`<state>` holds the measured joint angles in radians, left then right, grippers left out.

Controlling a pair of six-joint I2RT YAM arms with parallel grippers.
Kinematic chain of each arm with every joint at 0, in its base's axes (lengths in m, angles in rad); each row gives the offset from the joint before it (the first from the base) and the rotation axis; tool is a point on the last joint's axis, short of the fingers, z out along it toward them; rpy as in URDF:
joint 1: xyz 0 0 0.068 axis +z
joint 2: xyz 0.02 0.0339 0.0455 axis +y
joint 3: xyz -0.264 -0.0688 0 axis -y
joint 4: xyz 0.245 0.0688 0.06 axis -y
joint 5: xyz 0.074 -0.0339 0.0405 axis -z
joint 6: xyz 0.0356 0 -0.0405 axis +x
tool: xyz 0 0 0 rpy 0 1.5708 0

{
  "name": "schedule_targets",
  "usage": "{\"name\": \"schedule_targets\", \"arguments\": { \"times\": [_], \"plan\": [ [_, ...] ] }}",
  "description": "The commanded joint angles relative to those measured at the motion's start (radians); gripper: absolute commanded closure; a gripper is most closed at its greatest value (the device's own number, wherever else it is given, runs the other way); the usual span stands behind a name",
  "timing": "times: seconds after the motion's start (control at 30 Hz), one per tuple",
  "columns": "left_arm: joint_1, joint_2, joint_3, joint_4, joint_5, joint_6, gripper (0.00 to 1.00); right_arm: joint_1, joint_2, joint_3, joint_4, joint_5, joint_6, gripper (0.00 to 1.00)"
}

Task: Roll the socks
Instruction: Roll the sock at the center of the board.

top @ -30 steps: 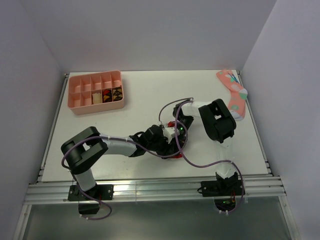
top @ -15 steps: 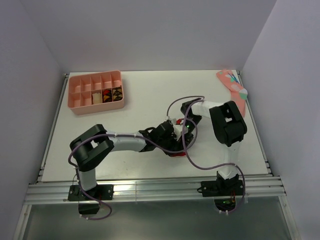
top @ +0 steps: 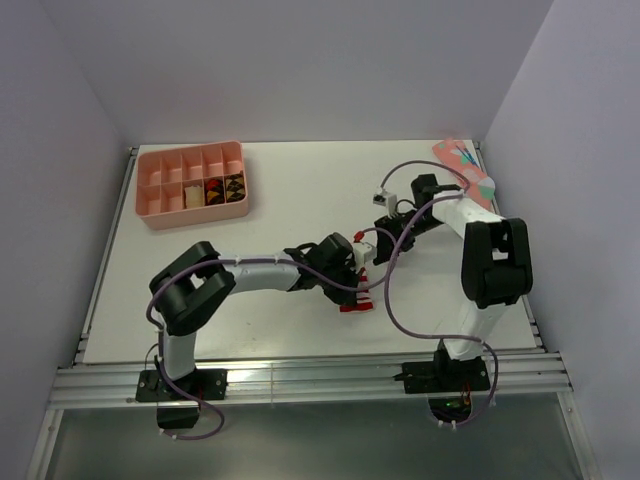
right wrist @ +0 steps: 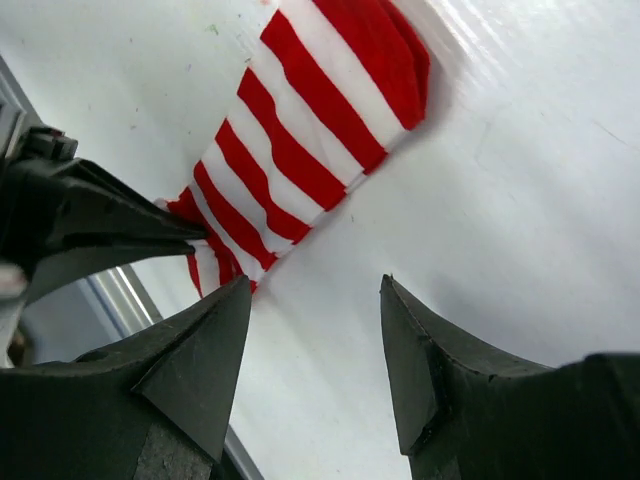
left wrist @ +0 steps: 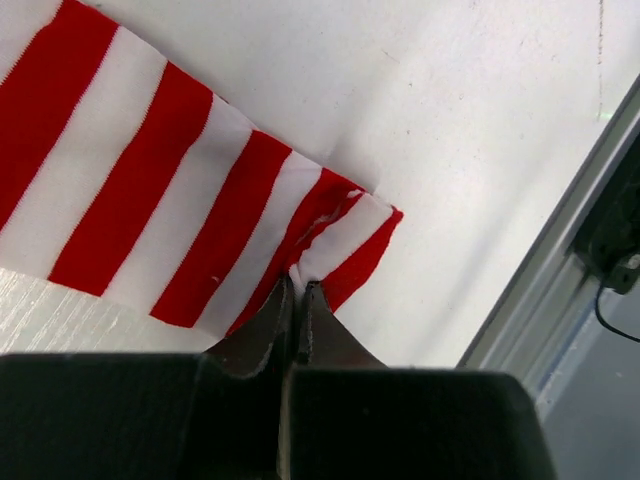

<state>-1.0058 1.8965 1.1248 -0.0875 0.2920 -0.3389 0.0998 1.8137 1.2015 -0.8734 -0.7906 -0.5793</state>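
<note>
- Near the middle of the table [top: 290, 190], toward its near edge, lay the red-and-white striped sock [top: 356, 298] on the white surface
- Left pincer [left wrist: 297, 290] was pressed together on a corner of the sock's end, with the fabric bunched a little between its tips
- Right pincer [right wrist: 315, 290] hung spread above bare table just beside the sock, holding nothing
- Pink sock [top: 465, 175] lay at the far right edge, well apart
- Pink compartment tray [top: 195, 214] sat at the far left, with small items in a few compartments
</note>
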Motion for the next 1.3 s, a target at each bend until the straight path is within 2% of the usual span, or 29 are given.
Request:
{"name": "schedule_targets", "arguments": {
  "times": [0.0, 0.17, 0.27, 0.47, 0.63, 0.73, 0.87, 1.0, 1.27],
  "plan": [
    [0.03, 0.071, 0.032, -0.175, 0.064, -0.008, 1.0, -0.029, -0.109, -0.058, 0.097, -0.025, 0.015, 0.38],
    [0.074, 0.147, 0.131, -0.302, 0.137, -0.012, 1.0, -0.057, -0.162, -0.109, 0.091, -0.07, -0.059, 0.43],
    [0.09, 0.182, 0.188, -0.359, 0.174, -0.025, 1.0, -0.064, -0.24, -0.186, 0.158, -0.07, -0.093, 0.46],
    [0.111, 0.252, 0.286, -0.474, 0.306, -0.04, 1.0, -0.072, -0.408, -0.362, 0.209, -0.12, -0.276, 0.46],
    [0.125, 0.311, 0.348, -0.54, 0.351, -0.048, 1.0, -0.066, -0.528, -0.464, 0.189, -0.127, -0.428, 0.46],
    [0.145, 0.34, 0.372, -0.579, 0.389, -0.058, 1.0, -0.032, -0.585, -0.499, 0.175, -0.118, -0.488, 0.45],
    [0.167, 0.377, 0.409, -0.644, 0.417, -0.051, 1.0, 0.058, -0.662, -0.577, 0.237, -0.032, -0.472, 0.45],
    [0.17, 0.407, 0.473, -0.728, 0.412, -0.026, 1.0, 0.225, -0.741, -0.645, 0.329, 0.092, -0.439, 0.45],
    [0.182, 0.455, 0.529, -0.782, 0.418, -0.026, 1.0, 0.383, -0.772, -0.688, 0.396, 0.197, -0.403, 0.47]
  ]
}}
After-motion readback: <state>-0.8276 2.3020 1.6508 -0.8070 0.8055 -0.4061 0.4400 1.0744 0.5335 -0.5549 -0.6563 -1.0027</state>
